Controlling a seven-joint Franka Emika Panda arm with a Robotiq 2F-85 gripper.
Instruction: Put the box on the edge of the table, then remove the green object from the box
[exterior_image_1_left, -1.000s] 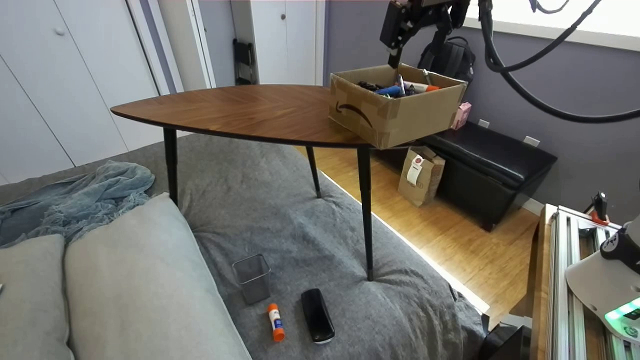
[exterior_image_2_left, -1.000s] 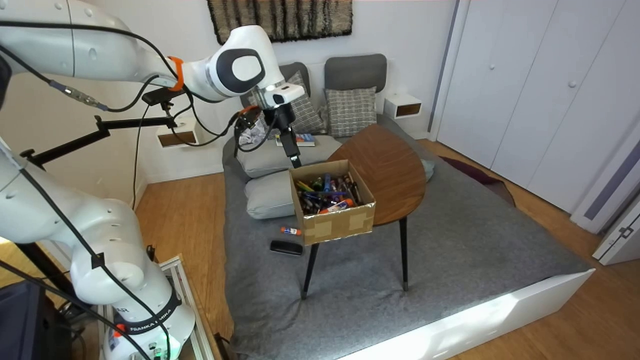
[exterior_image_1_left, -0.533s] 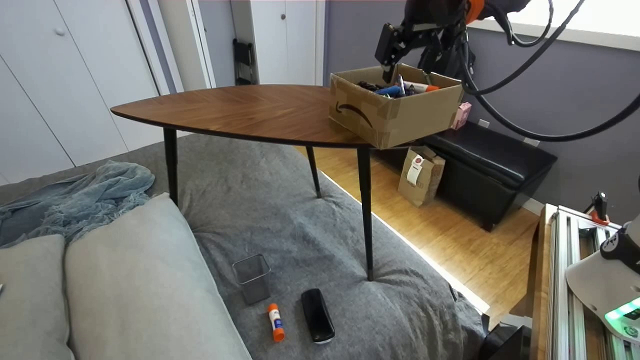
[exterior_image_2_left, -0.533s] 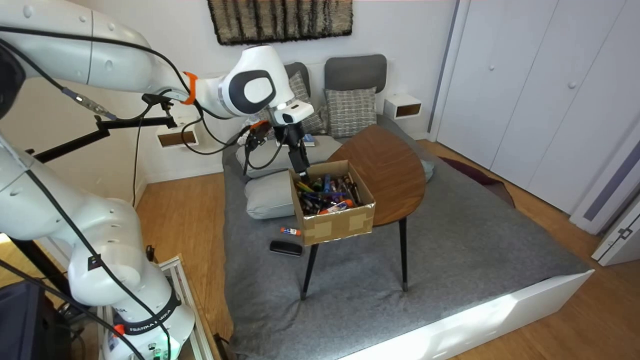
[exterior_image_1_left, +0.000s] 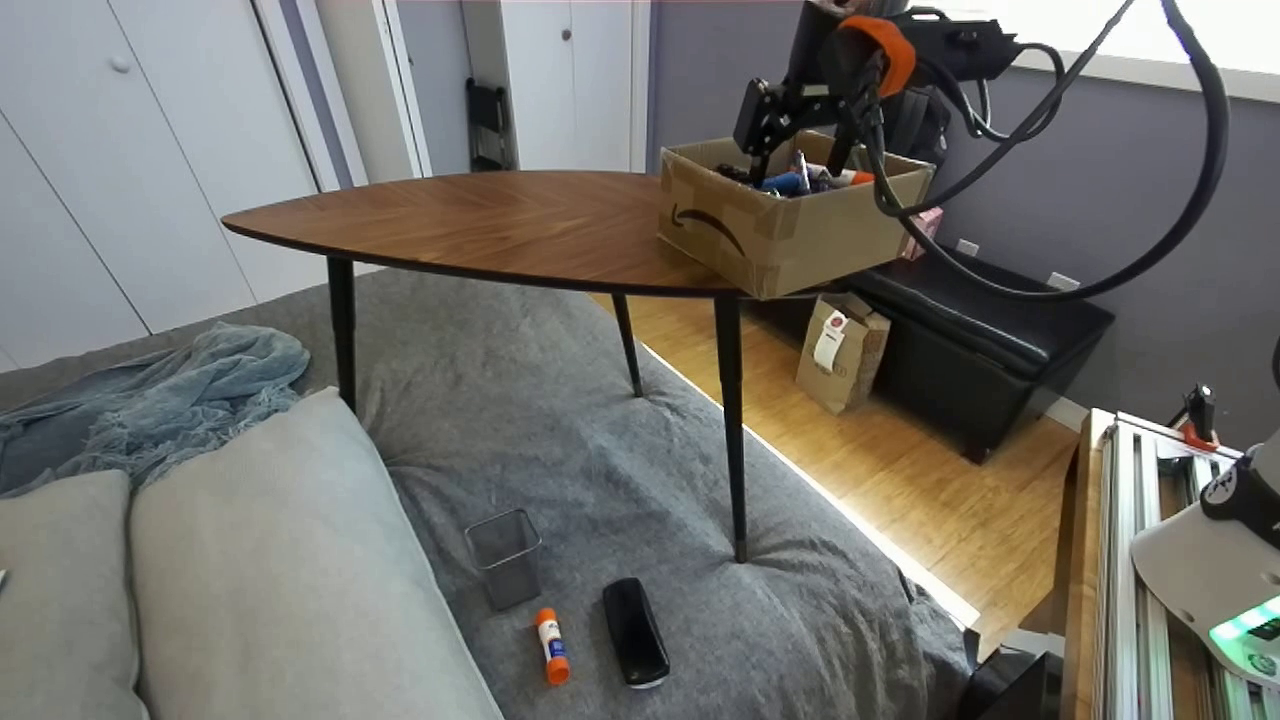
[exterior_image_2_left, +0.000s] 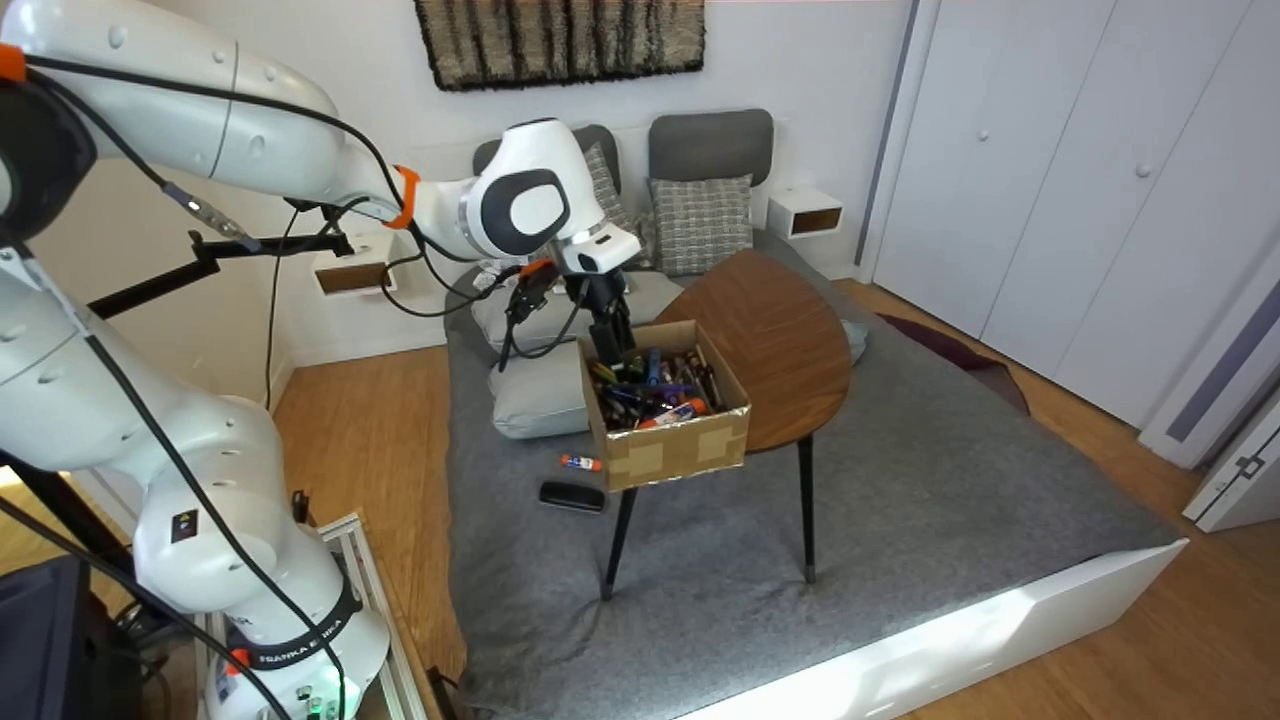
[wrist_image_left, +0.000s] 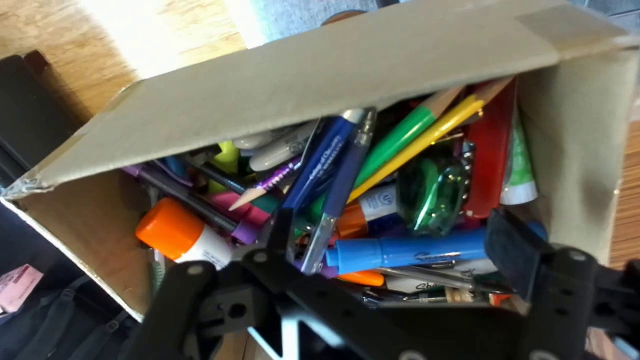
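Note:
The tan open-topped box (exterior_image_1_left: 840, 240) sits on the end of the brown table (exterior_image_1_left: 450, 215), with part of it past the table edge; both also show in another exterior view, box (exterior_image_2_left: 680, 455) and table (exterior_image_2_left: 785, 340). Pens and markers fill the box. In the wrist view, a shiny green translucent object (wrist_image_left: 430, 195), a green pencil (wrist_image_left: 400, 140) and a green-and-white tube (wrist_image_left: 520, 165) lie inside the box wall (wrist_image_left: 350, 65). My gripper (wrist_image_left: 400, 245) is open, its fingers spread over a blue marker (wrist_image_left: 425, 247). In both exterior views the gripper (exterior_image_1_left: 797, 168) (exterior_image_2_left: 610, 352) reaches into the box opening.
The box walls stand close around the fingers. Below the table, a glue stick (exterior_image_1_left: 552, 645), a black case (exterior_image_1_left: 636, 632) and a mesh cup (exterior_image_1_left: 505, 558) lie on the grey bed (exterior_image_1_left: 450, 440). A black chest (exterior_image_1_left: 960, 340) and a brown paper bag stand beyond.
My gripper has moved down from above the box's edge into its opening, with its fingers over the items. The box and the table have not moved.

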